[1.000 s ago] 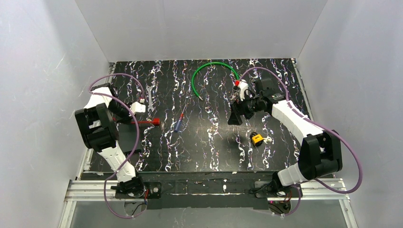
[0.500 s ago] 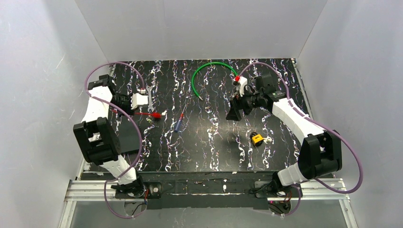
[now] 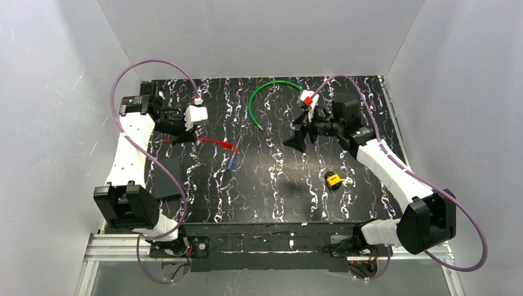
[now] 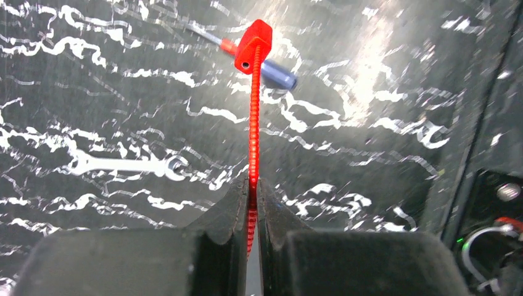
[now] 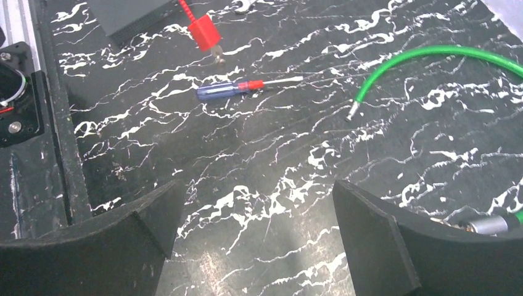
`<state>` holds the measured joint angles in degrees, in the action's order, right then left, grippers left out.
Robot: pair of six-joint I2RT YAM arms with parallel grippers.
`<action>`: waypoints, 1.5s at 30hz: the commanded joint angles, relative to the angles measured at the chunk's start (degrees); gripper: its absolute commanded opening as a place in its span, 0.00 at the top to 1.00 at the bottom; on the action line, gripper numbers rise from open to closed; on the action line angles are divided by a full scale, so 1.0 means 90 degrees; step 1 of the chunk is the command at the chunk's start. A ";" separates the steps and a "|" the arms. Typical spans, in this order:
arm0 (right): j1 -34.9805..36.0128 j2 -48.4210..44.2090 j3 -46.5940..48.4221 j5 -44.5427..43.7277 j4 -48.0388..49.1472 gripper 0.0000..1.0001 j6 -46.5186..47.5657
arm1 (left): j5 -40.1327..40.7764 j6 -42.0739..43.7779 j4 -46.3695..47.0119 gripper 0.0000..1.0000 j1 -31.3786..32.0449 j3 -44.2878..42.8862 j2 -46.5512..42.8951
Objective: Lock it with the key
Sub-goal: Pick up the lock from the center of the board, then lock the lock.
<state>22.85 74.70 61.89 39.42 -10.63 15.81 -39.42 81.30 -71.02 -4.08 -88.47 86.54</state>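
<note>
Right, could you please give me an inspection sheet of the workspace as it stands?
Surface: black tabletop with white veining.
Job's things: red lock is on the strap held by the left arm, tiny key in it.
Clutter: blue-handled screwdriver mid-table; spanner on the table, seen in the left wrist view.
End effectors: left end effector shut on a red ribbed strap; right end effector open, empty.
Cables: purple cables loop along both arms; green cable curves at the far edge.
Surroundings: plain pale walls on three sides; metal rail at the near edge.
</note>
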 commanded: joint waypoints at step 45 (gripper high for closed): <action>0.2509 0.0785 0.0269 0.0046 -0.0461 0.99 0.1377 | -0.1352 -0.2548 0.0024 0.09 0.1772 0.0761 -0.1611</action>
<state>45.36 85.89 60.34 39.99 -5.04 26.22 -54.54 53.71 -70.06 7.25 -83.85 76.62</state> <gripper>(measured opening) 0.244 0.749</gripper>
